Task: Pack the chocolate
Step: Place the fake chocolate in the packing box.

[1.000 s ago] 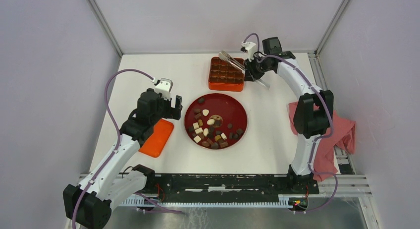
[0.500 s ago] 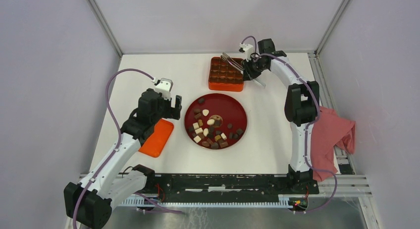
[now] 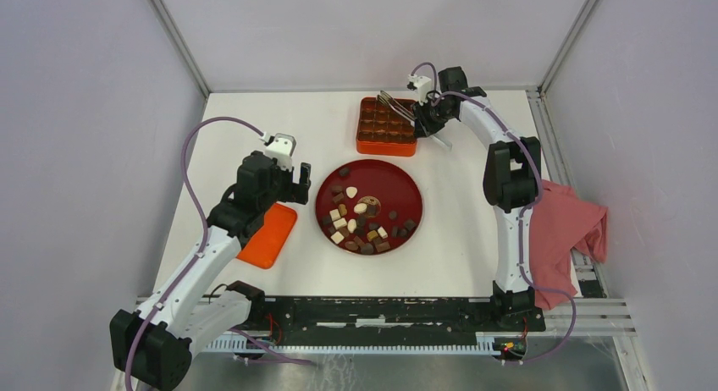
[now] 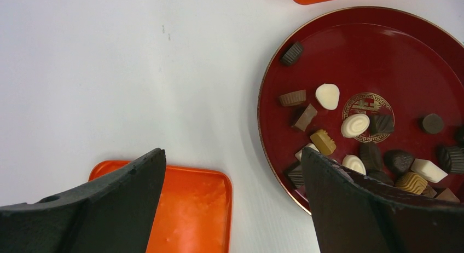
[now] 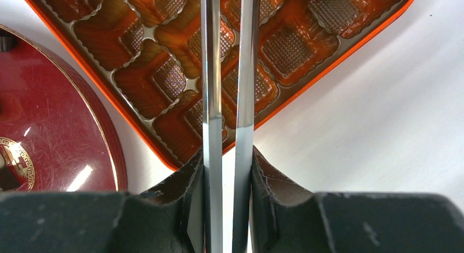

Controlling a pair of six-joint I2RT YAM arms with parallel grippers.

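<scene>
Orange box (image 3: 385, 129) at upper centre looks unfilled as the right gripper (image 3: 421, 118), closed on metal tongs (image 3: 396, 103), hovers above it, the left gripper (image 3: 290, 181) gapes empty, and the chocolate (image 3: 364, 222) waits on the red plate (image 3: 398, 184) mid-frame.

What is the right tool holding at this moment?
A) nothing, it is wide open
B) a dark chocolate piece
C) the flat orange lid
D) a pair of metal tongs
D: the right tool is shut on metal tongs, whose two shiny blades reach out over the orange box.
</scene>
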